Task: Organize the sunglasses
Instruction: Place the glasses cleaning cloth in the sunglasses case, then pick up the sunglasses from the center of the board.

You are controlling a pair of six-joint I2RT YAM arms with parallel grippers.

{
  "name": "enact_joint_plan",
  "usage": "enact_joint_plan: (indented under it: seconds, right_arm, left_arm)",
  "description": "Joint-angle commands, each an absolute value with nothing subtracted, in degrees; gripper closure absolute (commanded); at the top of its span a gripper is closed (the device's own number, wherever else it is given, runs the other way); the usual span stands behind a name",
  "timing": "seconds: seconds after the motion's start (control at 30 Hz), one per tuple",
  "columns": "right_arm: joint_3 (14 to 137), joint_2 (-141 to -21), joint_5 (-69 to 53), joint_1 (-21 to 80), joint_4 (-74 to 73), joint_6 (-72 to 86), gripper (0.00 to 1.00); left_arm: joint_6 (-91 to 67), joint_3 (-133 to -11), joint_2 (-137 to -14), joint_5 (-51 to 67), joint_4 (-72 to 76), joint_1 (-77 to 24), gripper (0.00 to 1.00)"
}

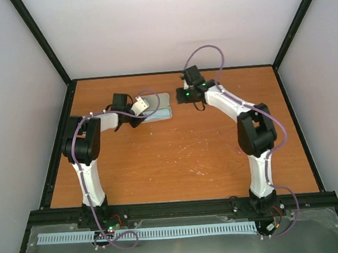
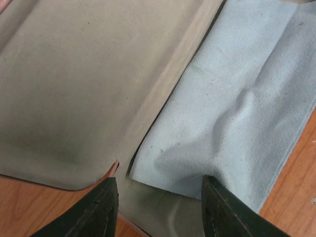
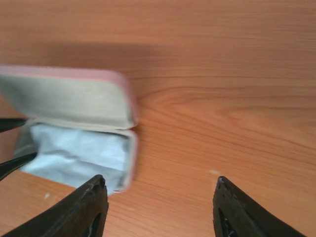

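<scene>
The pink case [image 1: 162,98] lies open at the back middle of the table, beige lining up. A light blue cloth [image 1: 158,115] lies in its lower half. The sunglasses are hidden or out of view in every frame. My left gripper [image 1: 135,114] is open at the case's left end. In the left wrist view my left gripper [image 2: 160,197] straddles the near corner of the cloth [image 2: 232,98] beside the lid lining [image 2: 74,84]. My right gripper [image 1: 181,95] is open and empty just right of the case. In the right wrist view my right gripper [image 3: 158,197] is over bare wood beside the case [image 3: 74,98].
The wooden table [image 1: 177,155] has black frame rails along its edges and grey walls behind and at both sides. The two arms reach in toward each other over the back of the table.
</scene>
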State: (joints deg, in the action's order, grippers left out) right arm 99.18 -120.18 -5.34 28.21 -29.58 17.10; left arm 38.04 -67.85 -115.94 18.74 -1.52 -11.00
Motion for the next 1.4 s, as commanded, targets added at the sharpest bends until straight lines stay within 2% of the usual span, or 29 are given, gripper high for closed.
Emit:
enact_joint_plan:
  seconds: [0.0,0.1,0.3,0.57,0.73,1.03,1.23,1.37]
  right_arm:
    - [94.13,-114.42,6.78,22.47,-35.92,24.66,0.45]
    - [89.45,-111.95,7.61,16.58,-45.7,27.83,0.5]
    - [75.32,-101.05,9.82,9.47,-51.29,29.71,0.5]
    - [68.26,-94.19,10.85,5.07,-56.85,30.87,0.49]
    - [66.34,-94.15,10.77,3.69,-58.1,29.93,0.49]
    - [64.92,-100.0,8.31,2.46,-54.8,28.84,0.58]
    - [65.56,-104.21,6.45,2.47,-53.01,27.9,0.66]
    - [64.84,-105.41,6.5,2.46,-52.5,27.69,0.87]
  left_arm:
    - [37.1,-67.24,-114.6,17.02,-1.55,-11.06,0.52]
    - [37.09,-67.49,-114.91,16.94,-1.35,-11.24,0.52]
    - [36.78,-69.17,-115.78,17.09,-1.61,-11.25,0.52]
    - [36.08,-71.83,-117.33,17.93,-2.42,-11.25,0.52]
    - [35.71,-72.39,-117.67,18.09,-2.82,-11.25,0.53]
    - [35.68,-71.54,-117.59,17.71,-3.04,-11.25,0.53]
    - [35.51,-71.39,-117.29,17.14,-3.08,-11.25,0.53]
    - [35.59,-70.79,-116.99,16.81,-3.03,-11.25,0.53]
